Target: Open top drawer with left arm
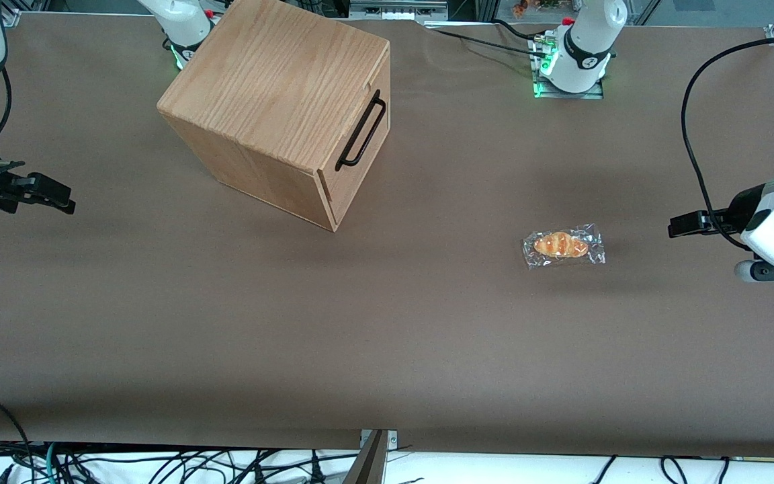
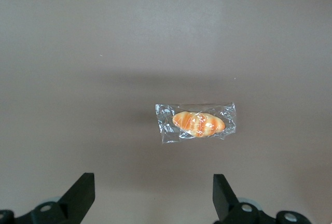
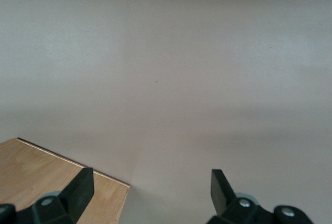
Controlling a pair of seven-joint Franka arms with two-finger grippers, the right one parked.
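The light-oak wooden box (image 1: 273, 101) stands toward the parked arm's end of the table. Its top drawer (image 1: 358, 128) sits flush and closed, and the thin black bar handle (image 1: 369, 134) runs along the drawer front. My left gripper (image 1: 679, 226) hovers over the table at the working arm's end, well apart from the box. It is open, with nothing between its black fingertips (image 2: 85, 182). In the left wrist view the gripper (image 2: 153, 178) looks down at bare table and a wrapped bread roll (image 2: 197, 123).
The wrapped bread roll (image 1: 564, 246) lies on the brown table cover between the box and my gripper. A corner of the box (image 3: 52, 182) shows in the right wrist view. Arm bases (image 1: 578, 54) and cables (image 1: 693, 134) sit along the table edge farthest from the front camera.
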